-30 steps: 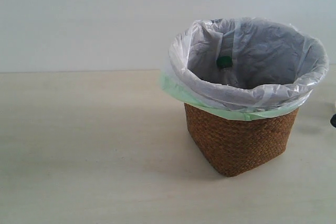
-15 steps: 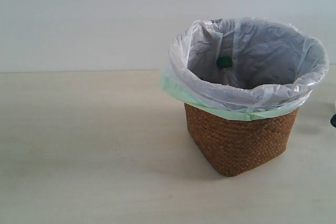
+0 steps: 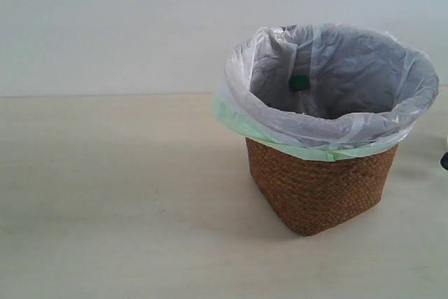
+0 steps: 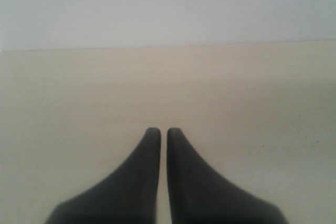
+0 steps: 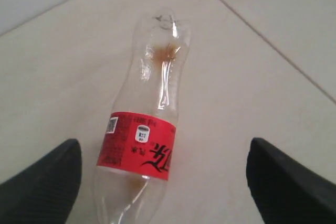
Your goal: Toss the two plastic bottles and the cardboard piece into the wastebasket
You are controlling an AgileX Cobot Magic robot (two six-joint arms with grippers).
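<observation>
On the table, wastebasket unchanged; right end effector spread over red-label bottle, left end effector clenched.

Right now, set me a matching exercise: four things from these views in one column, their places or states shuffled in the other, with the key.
Things:
1. green-capped bottle
2. red-label bottle
3. left gripper
4. right gripper

Places or states:
A. open, holding nothing
B. lying on its side, not gripped
C. inside the wastebasket
D. shut, holding nothing

Pairs: 1-C, 2-B, 3-D, 4-A
</observation>
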